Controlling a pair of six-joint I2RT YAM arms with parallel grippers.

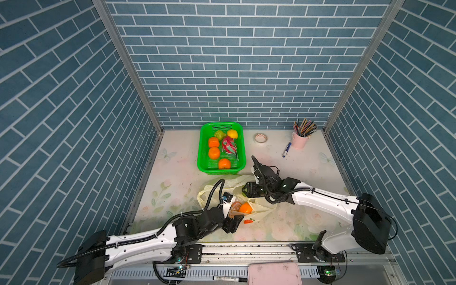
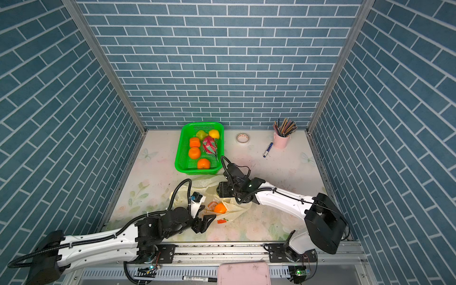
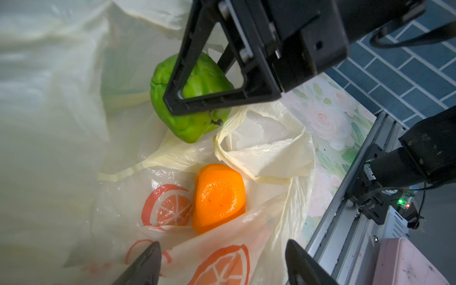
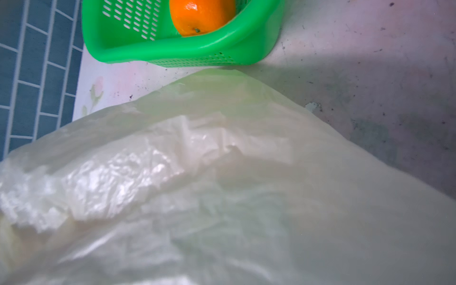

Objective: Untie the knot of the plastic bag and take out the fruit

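Pale-yellow plastic bag (image 3: 271,158), mouth open, 1 orange (image 3: 218,197) and 1 green fruit (image 3: 192,128) inside.

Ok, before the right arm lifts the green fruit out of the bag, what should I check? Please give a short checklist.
1. The bag is open at the top: ok.
2. The right gripper sits around the green fruit: ok.
3. Its hold on the green fruit is firm: cannot tell, one finger is hidden behind the fruit.
4. The left gripper holds the bag down: not ok, it is open, so the bag may rise with the fruit.
5. The orange lies apart from the green fruit: ok.
6. The basket has free room: ok.
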